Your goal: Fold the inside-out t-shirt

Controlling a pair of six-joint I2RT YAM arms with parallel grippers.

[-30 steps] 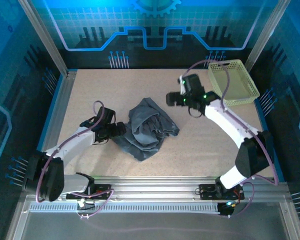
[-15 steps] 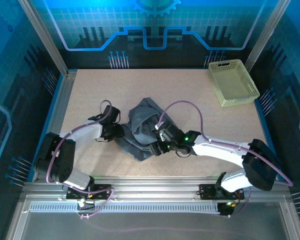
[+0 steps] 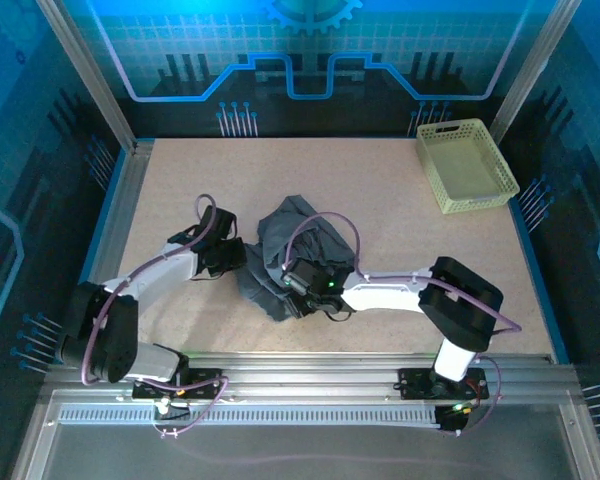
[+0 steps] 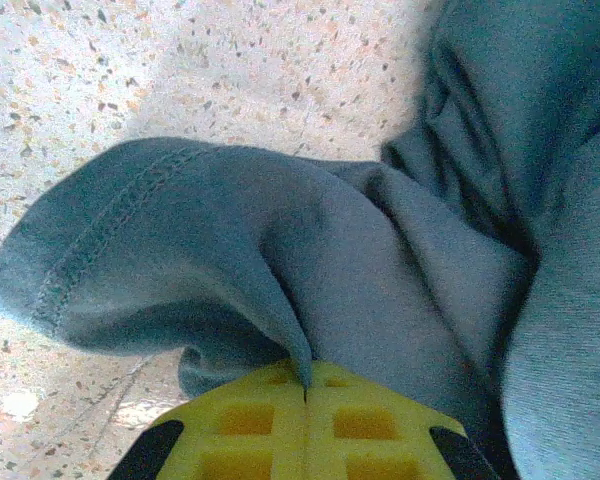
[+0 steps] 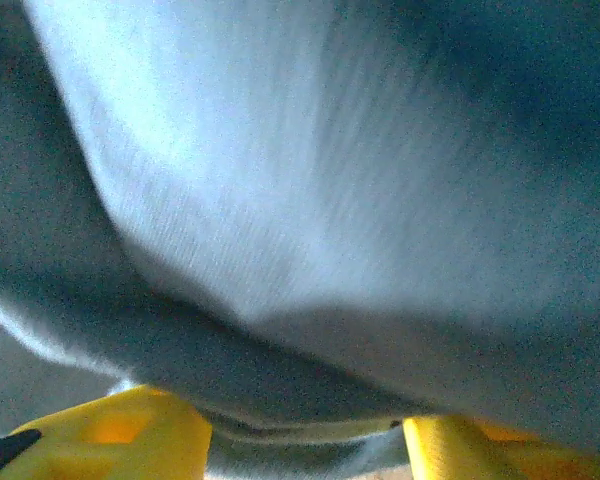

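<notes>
Two yellow pads (image 4: 250, 420) of the left end effector (image 4: 307, 385) meet flush in the left wrist view, closed on a fold of the inside-out t-shirt (image 4: 380, 270). A stitched hem (image 4: 100, 240) runs along the cloth's left edge there, over the speckled table (image 4: 180, 70). The right wrist view gives what the overhead cannot. The right end effector (image 5: 305, 435) has its yellow fingers (image 5: 110, 430) standing apart, with the t-shirt (image 5: 330, 180), blurred here, bulging between and over them. Whether they press on it I cannot tell. From above, the left end effector (image 3: 235, 262) sits at the garment's left edge and the right end effector (image 3: 288, 288) at its near edge, half buried. The t-shirt (image 3: 292, 225) lies crumpled in a dark slate-grey heap at the middle of the table (image 3: 380, 190), plain, its folds overlapping. Well apart, at the far right corner, stands a pale yellow-green basket (image 3: 468, 165).
</notes>
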